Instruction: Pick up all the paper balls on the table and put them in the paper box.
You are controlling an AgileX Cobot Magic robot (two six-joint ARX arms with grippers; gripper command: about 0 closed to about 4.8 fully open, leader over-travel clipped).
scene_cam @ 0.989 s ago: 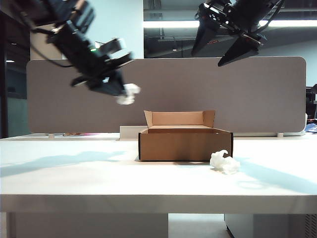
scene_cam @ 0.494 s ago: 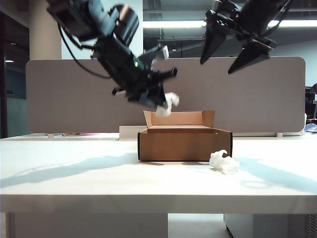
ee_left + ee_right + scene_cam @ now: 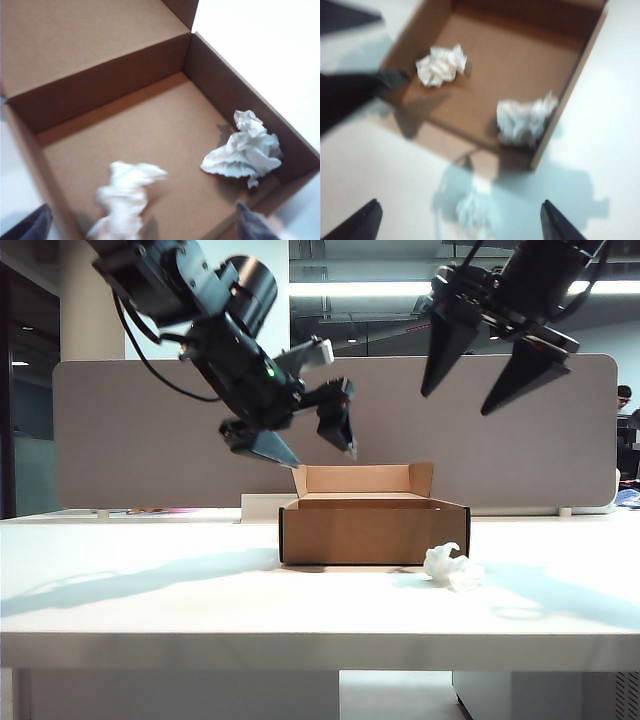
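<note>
A grey divider panel backs the white table, with office ceiling lights behind. In the exterior view the box sits mid-table, its flap upright at the rear, and one ball lies on the table just beside the box's front right corner. My left jaws hang above the box's left front part, spread wide with nothing between them. My right jaws hover high above the box's right side, also spread wide and empty.

In the left wrist view I look down into the box. Two balls lie inside: one sharp wad near a side wall and one blurred wad close to the near wall, possibly not yet at rest. Only my two dark fingertips show, far apart.

In the right wrist view the box holds the same two balls, and the third ball lies blurred on the table, close outside the box wall, between my wide fingertips.

The risks, as I judge them: that last ball sits so close to the wall that descending could strike the cardboard and shove the box, or nudge the light wad away. Both arms crowd the box, so they could collide.
</note>
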